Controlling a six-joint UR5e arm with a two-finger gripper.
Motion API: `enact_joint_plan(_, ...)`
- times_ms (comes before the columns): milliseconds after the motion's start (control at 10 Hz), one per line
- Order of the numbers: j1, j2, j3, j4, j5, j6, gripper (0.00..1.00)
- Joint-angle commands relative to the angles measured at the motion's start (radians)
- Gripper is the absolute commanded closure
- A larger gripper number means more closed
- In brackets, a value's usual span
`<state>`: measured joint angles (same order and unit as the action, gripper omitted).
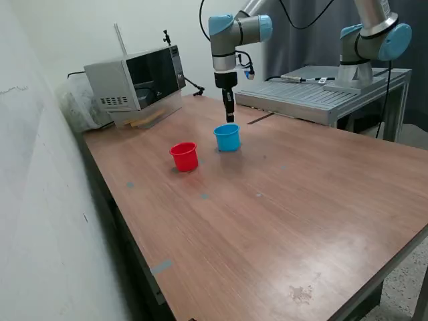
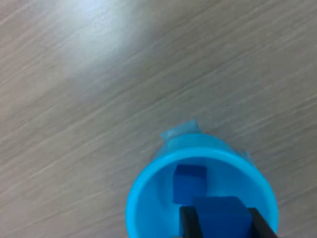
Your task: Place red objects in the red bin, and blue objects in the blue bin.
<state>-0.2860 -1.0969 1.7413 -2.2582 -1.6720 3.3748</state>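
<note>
The blue bin (image 1: 227, 138) is a light blue cup standing upright on the wooden table. The red bin (image 1: 184, 156), a red cup, stands close beside it toward the exterior view's left. My gripper (image 1: 230, 118) hangs straight above the blue cup's mouth. In the wrist view the blue bin (image 2: 148, 191) fills the frame's lower part, and one dark blue cube (image 2: 189, 182) lies on its floor. A second dark blue cube (image 2: 221, 213) sits pinched between my black fingers (image 2: 187, 221), held over the cup's opening by the gripper (image 2: 221, 229). No red cubes show in either view.
A microwave (image 1: 137, 79) stands at the table's back, on the exterior view's left. A grey metal platform (image 1: 314, 93) carrying a second arm's base (image 1: 361, 57) sits behind the cups. A wall borders the exterior view's left side.
</note>
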Motion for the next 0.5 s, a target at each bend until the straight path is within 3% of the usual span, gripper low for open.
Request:
enact_joint_plan(0,-0.005,0.011,-0.016,-0.001,0.0,0.0,1.0)
enact_joint_plan(200,-0.007,0.011,-0.02,-0.001,0.002,0.002,1.0)
enact_joint_plan(300,-0.007,0.011,-0.02,-0.001,0.002,0.002,0.0)
enact_joint_plan(400,-0.007,0.011,-0.019,-0.001,0.002,0.002,0.0)
